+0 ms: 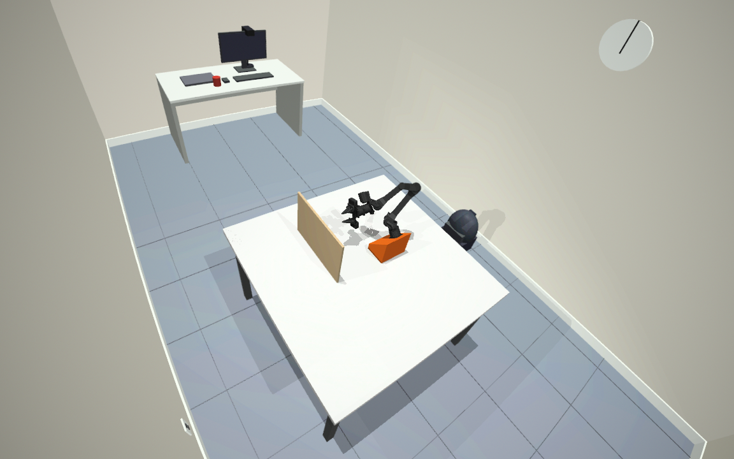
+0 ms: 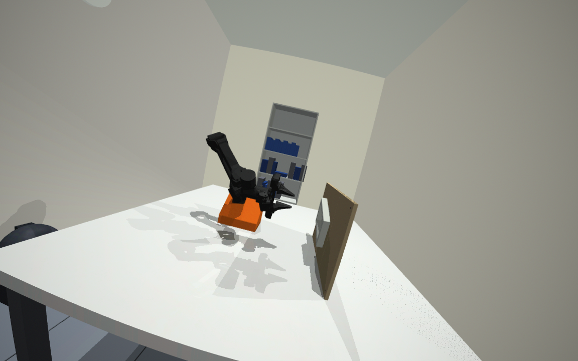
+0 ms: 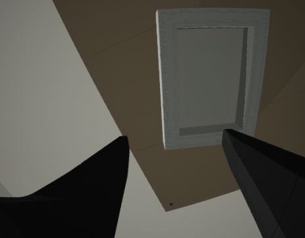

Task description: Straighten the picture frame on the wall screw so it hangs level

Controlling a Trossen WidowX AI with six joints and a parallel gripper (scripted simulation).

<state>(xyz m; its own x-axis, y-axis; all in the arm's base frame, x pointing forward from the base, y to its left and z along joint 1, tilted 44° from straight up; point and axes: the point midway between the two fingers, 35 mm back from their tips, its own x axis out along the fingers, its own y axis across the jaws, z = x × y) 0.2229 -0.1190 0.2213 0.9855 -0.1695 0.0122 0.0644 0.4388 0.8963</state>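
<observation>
I am reaching my end effector (image 2: pixel 280 198) toward the picture frame (image 3: pixel 212 77), fingers partly spread and holding nothing; the frame is hanging on the brown wall board (image 2: pixel 336 233) that is standing upright across the middle of the white surface (image 2: pixel 147 269), nearer its near edge than its far one in the exterior view; the frame is sitting on the board face turned toward me, in the board's upper part.

The frame is lying straight ahead of my end effector and apart from it, with open air between us; in my wrist view its long axis is running up the picture, its lower short edge appearing just above my two dark fingertips; I am judging that this edge fits between them, though which frame side is riding too high I cannot tell from this angle.

My orange base (image 2: pixel 240 214) is sitting behind me toward the surface's far corner; the stretch of surface between base and board is showing only shadows, so I am judging the way forward to be open; the board's side edges are leaving room for a sideways shift; the hidden screw and strip are giving me no view of the notch.
</observation>
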